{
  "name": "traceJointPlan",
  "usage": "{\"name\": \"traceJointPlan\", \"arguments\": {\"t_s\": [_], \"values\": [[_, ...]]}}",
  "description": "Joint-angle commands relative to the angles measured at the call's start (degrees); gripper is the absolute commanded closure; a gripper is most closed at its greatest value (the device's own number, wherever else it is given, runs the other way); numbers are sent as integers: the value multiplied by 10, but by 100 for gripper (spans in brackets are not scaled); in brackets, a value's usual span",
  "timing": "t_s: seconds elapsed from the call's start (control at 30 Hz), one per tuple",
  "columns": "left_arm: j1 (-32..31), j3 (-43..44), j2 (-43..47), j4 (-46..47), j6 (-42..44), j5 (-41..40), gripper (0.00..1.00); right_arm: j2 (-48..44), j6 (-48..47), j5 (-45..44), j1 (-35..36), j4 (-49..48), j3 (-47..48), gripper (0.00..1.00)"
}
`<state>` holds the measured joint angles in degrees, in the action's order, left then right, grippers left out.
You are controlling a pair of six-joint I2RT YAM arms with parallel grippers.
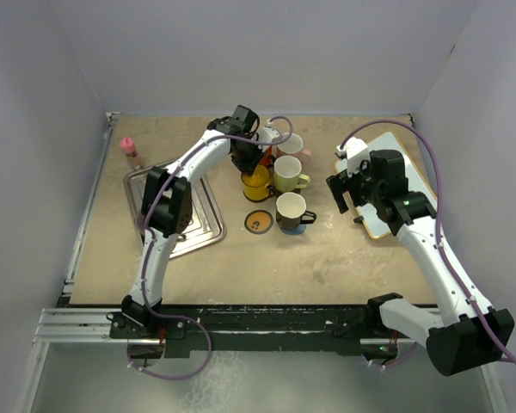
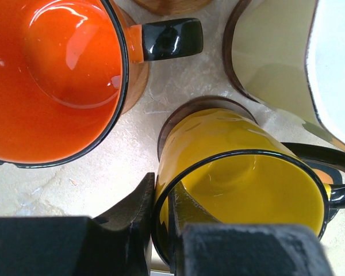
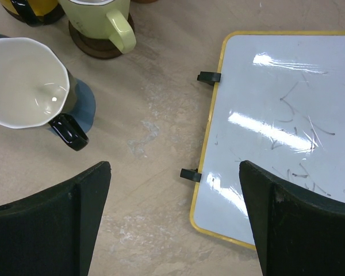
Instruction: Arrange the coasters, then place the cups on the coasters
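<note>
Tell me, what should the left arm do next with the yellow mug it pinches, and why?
Probably open the left gripper and let go: it pinches the rim of the glossy yellow handled mug, whose base already lies over a round dark brown coaster, though contact is unclear.

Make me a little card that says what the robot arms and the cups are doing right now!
left gripper: jaws shut on the rim of the yellow cup
under the yellow cup: dark brown coaster
right gripper: jaws open, holding nothing, between the black cup and the whiteboard
black cup: on the grey-blue coaster
empty coaster: one, beside the black cup
</note>
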<state>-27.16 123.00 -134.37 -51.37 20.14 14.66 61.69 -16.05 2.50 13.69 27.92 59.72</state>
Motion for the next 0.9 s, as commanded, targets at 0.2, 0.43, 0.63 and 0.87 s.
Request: {"name": "traceJointPlan", "arguments": {"t_s": [0.2,0.43,0.63,0.87], "values": [[-6,46,2,7,0,2,97,-16,-6,4,-3,-6,0,6],[-9,49,-3,3,5,-3,94,-15,-6,4,-3,-7,0,6],[-11,56,-4,-1,6,-9,89,-16,-6,4,-3,-7,0,6],[-11,57,12,-5,11,-15,78,-17,-5,4,-4,-5,0,6]]}}
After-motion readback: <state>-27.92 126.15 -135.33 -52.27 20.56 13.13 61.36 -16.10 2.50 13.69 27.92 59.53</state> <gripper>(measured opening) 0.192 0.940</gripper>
